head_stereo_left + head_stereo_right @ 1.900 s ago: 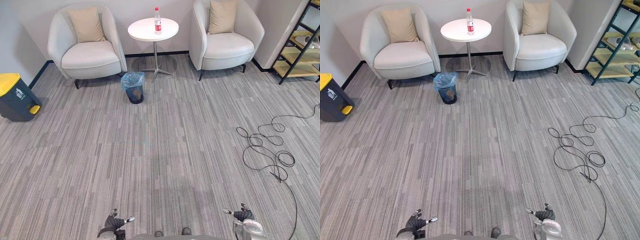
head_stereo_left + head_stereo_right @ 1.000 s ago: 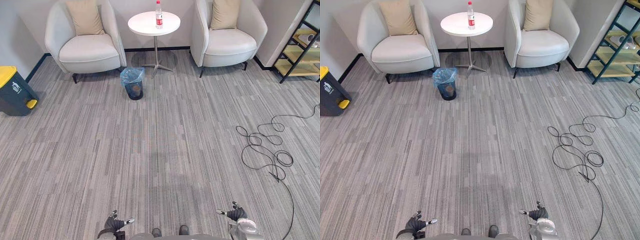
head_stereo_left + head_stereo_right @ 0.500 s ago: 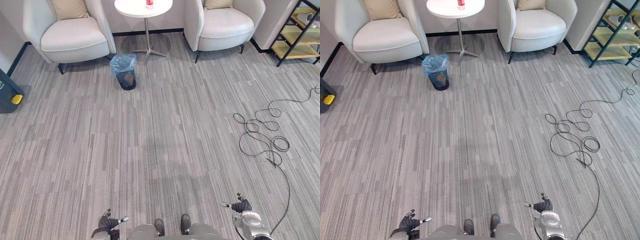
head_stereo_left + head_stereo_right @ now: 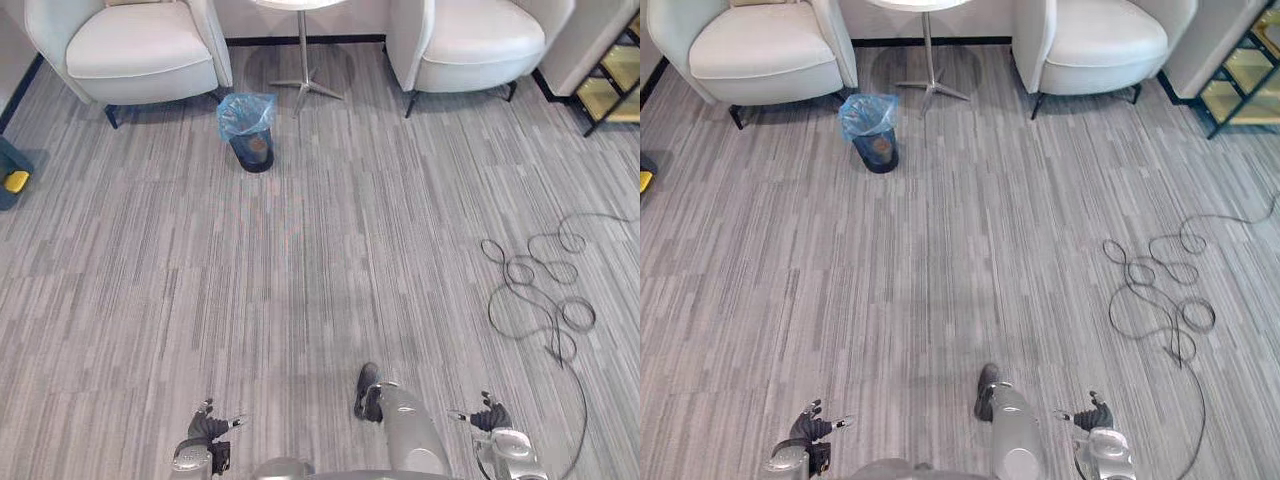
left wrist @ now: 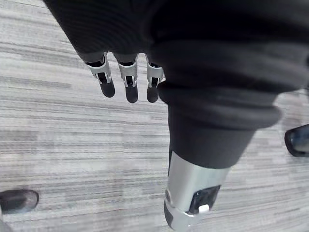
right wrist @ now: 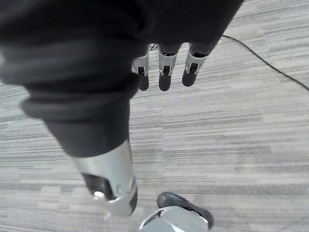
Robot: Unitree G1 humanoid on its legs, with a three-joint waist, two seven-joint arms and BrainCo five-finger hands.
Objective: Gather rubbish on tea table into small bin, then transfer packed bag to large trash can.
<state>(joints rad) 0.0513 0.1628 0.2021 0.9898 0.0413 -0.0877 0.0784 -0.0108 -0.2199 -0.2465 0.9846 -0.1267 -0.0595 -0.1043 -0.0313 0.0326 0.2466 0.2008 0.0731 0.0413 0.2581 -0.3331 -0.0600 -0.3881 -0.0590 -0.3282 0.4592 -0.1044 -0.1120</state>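
Bench [image 4: 303, 45]: white top on a thin pedestal at the top centre of the frame, between two pale armchairs; the frame's upper edge cuts the top to a sliver.
Rubbish: by the task it sits on that bench top; the sliver in view is too little to tell what lies there.
Small bin [image 4: 248, 133]: dark, lined with a blue bag, standing on the carpet just lower left of the pedestal foot, near the left armchair [image 4: 130, 50].
Large trash can [image 4: 10, 172]: dark with a yellow part, at the left edge, well apart from the small bin.
Left hand [image 4: 205, 428]: lower left of the frame; its wrist view has the fingers [image 5: 128, 82] hanging straight, with nothing in them.
Right hand [image 4: 490, 418]: lower right of the frame; fingers [image 6: 164, 72] straight as well, holding nothing.
Bearing: bench and bin both lie straight up the frame from the hands, well apart from them, with open carpet between.
Nearer hand: the bin sits left of centre, on the left hand's side; the bench is close to centre, so neither hand is clearly favoured for it.
Coming move: likely closing that gap on foot before any reach.
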